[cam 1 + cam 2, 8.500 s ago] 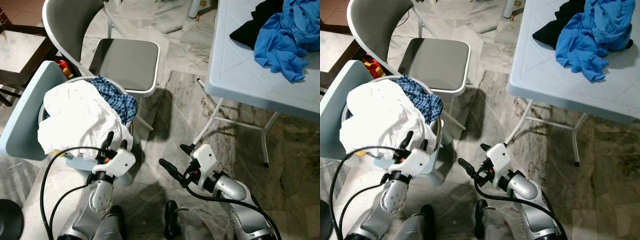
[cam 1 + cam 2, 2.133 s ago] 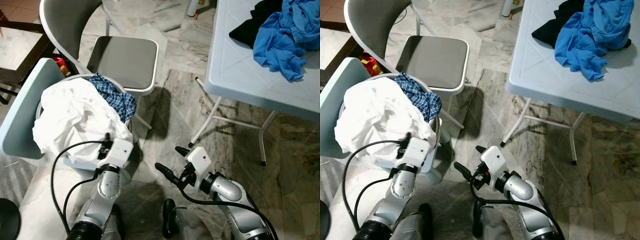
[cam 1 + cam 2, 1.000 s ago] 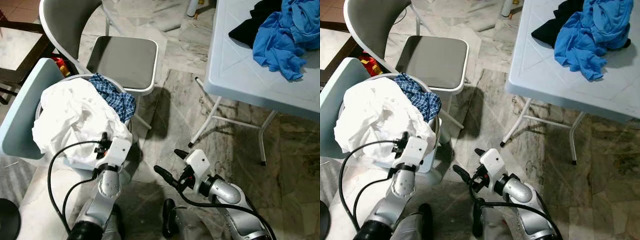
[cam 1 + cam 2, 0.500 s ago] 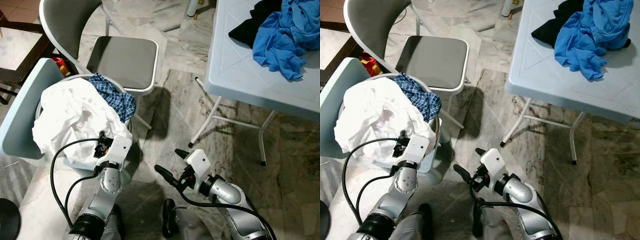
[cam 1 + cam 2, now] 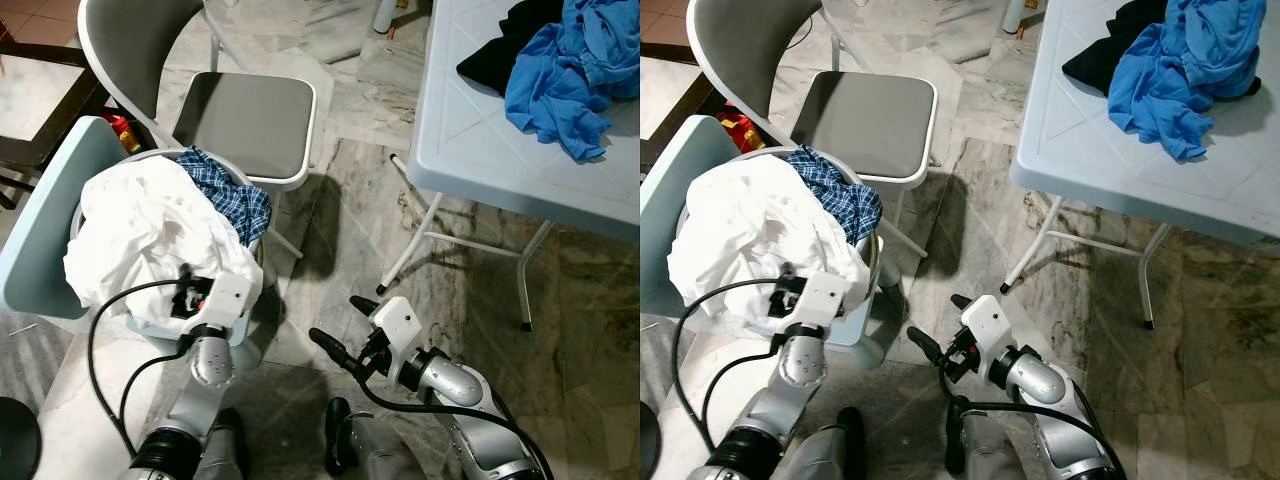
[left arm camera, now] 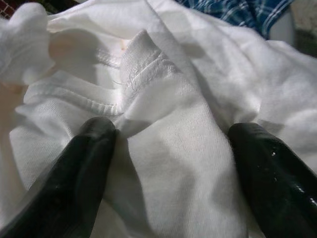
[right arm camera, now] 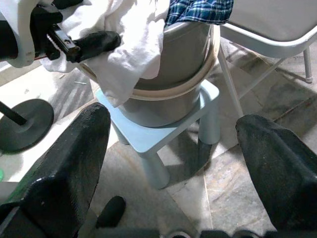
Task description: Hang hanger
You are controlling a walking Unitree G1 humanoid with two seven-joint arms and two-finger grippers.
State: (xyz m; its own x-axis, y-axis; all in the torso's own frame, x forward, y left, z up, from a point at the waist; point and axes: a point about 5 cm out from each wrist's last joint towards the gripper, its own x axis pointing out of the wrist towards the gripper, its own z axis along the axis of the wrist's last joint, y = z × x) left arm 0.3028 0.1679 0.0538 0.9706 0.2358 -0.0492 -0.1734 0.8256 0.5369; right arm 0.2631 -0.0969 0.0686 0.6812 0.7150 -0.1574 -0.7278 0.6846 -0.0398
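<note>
White garment (image 5: 150,235) heaped over grey bucket (image 7: 168,94) on pale blue stool (image 7: 163,136), left hand (image 6: 168,163) spread, fingers pressed into its folds; right hand (image 5: 338,330) spread above the floor; blue clothes (image 5: 565,75) on table (image 5: 480,140) far right

Before me a grey bucket (image 7: 163,94) is standing on a small pale blue stool (image 7: 163,136). A white cloth (image 5: 150,240) and a blue checked shirt (image 5: 232,190) are lying in it. Behind it a grey chair (image 5: 250,125) is standing. On the pale counter (image 5: 480,140) a blue garment (image 5: 560,80) is lying over a black garment (image 5: 495,55).
</note>
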